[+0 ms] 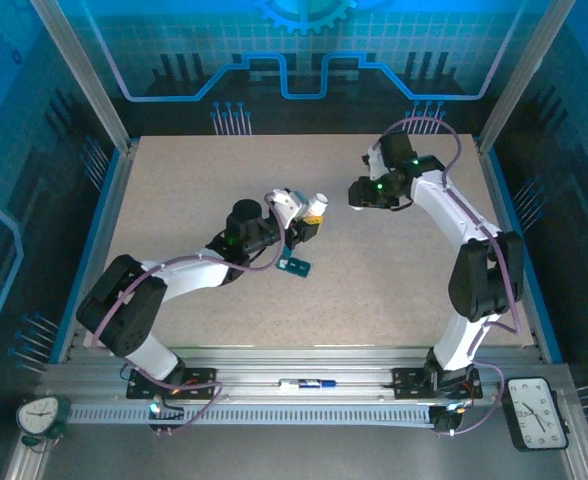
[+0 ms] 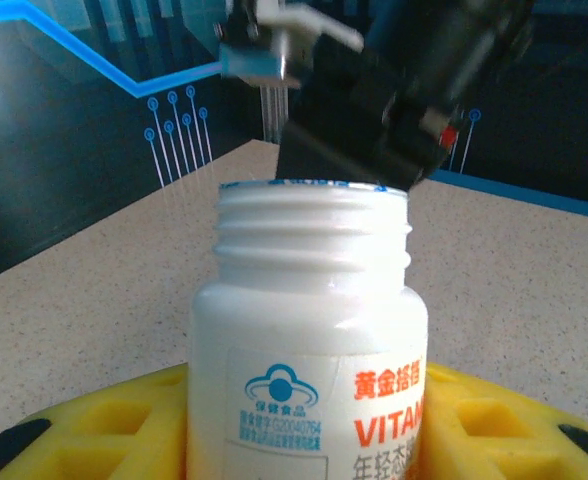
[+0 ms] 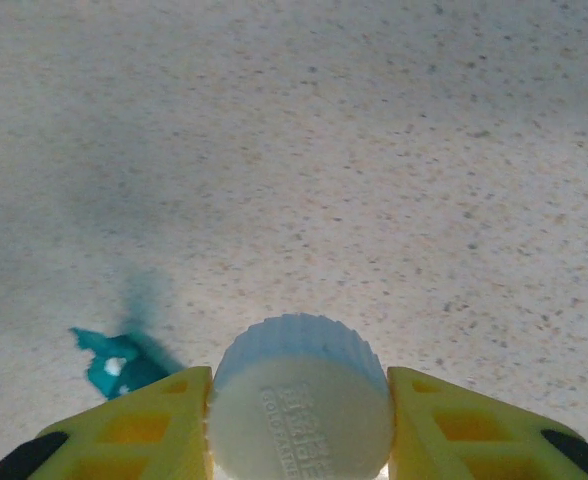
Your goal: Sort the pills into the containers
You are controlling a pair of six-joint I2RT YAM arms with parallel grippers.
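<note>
The left pincer (image 2: 309, 440) is clenched on a white plastic vitamin bottle (image 2: 309, 300), its yellow fingers (image 2: 94, 430) pressing either side of the labelled body and holding it upright above the worktop (image 1: 194, 170). The threaded neck is bare and open. The right pincer (image 3: 299, 430) is clenched on the ribbed white cap (image 3: 299, 395), just beside the bottle's mouth and a little above it in the left wrist view. The teal pill box (image 1: 296, 265) lies flat on the worktop, just in front of the bottle and below it. It is too small here to tell which compartments stand open.

The pills cannot be seen inside the bottle. The bottle looks stiff, light and smooth, and its glossy label could let it slip, so a hold low on the straight body, under the shoulder, seems the safest. With the mouth open, any quick tilt would likely spill more than wanted. A slow pour over one compartment would suit better. The pill box looks very light and loose on the worktop. A knock from the bottle or a finger could slide or tip it, so the cap would best be set down well apart from it.
</note>
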